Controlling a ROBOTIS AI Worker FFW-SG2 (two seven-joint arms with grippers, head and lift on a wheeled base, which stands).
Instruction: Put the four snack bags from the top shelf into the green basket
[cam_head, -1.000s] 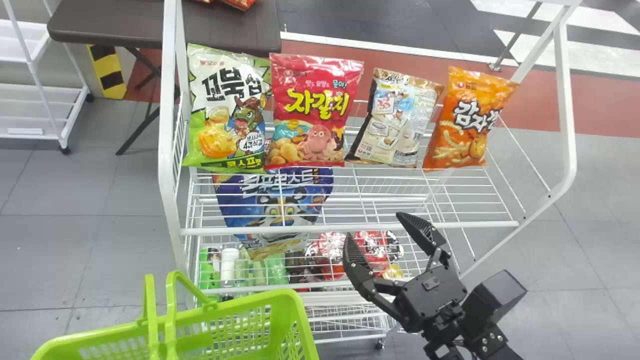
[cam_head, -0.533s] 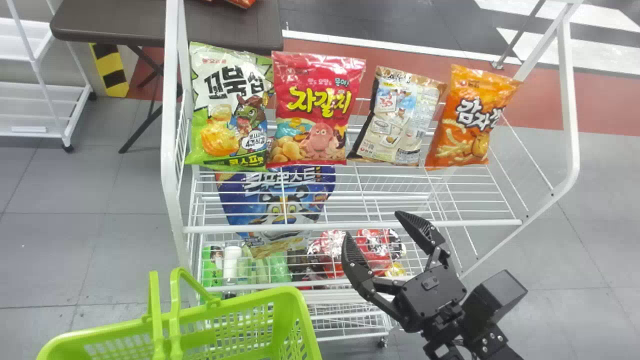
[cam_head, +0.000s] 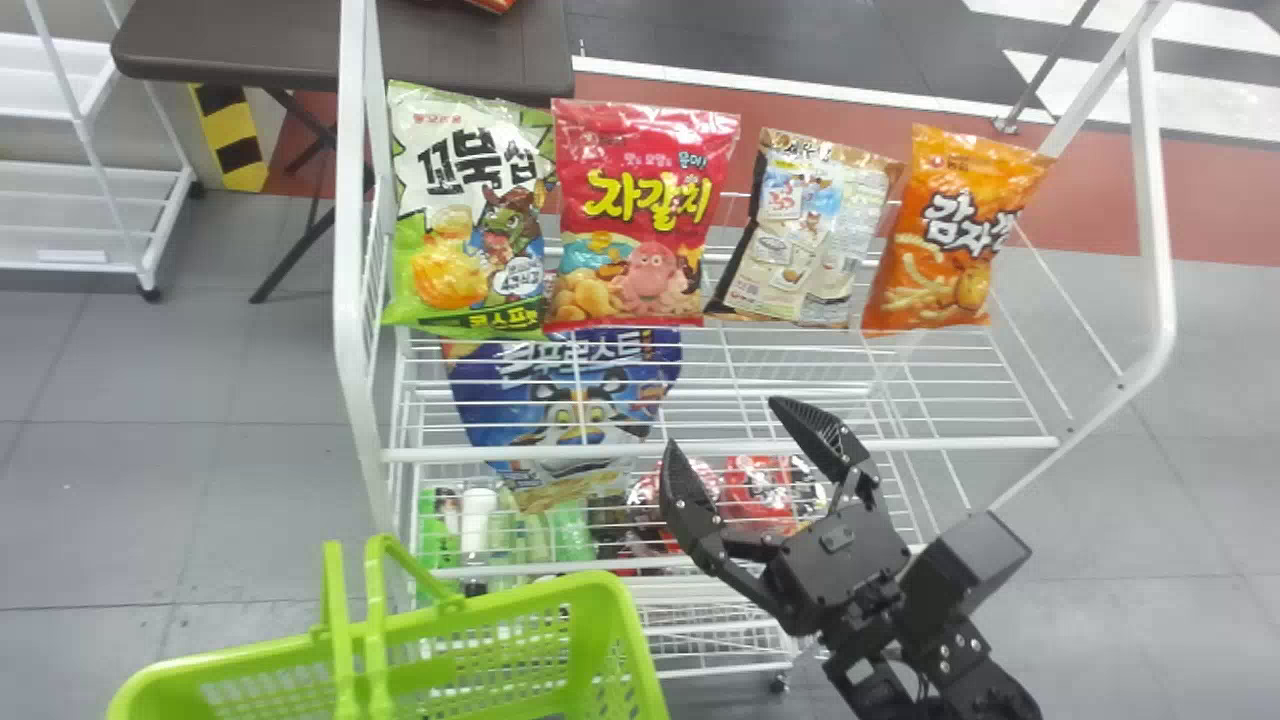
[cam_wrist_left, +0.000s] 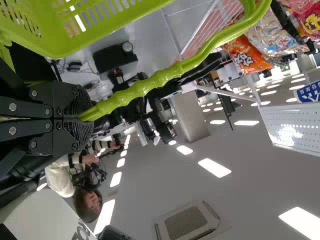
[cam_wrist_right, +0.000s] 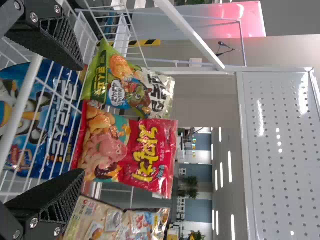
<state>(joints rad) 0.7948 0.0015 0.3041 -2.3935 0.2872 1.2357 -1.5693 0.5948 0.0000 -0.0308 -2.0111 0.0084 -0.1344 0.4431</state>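
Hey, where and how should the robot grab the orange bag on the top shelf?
Probably by the sides at mid-height, with the right gripper coming from the front. The orange bag stands upright facing that way, its middle looks plump, and only the brown bag, on the robot's left, sits close.

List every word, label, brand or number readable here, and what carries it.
"자갈치": red bag
"꼬북칩": green-and-white bag
"감자", last character unclear: orange bag
"푸로스트", first character unclear: blue bag
Cut-off lettering, unreadable: white surface
Brown bag, and all remaining small print: too small or blurred to read.
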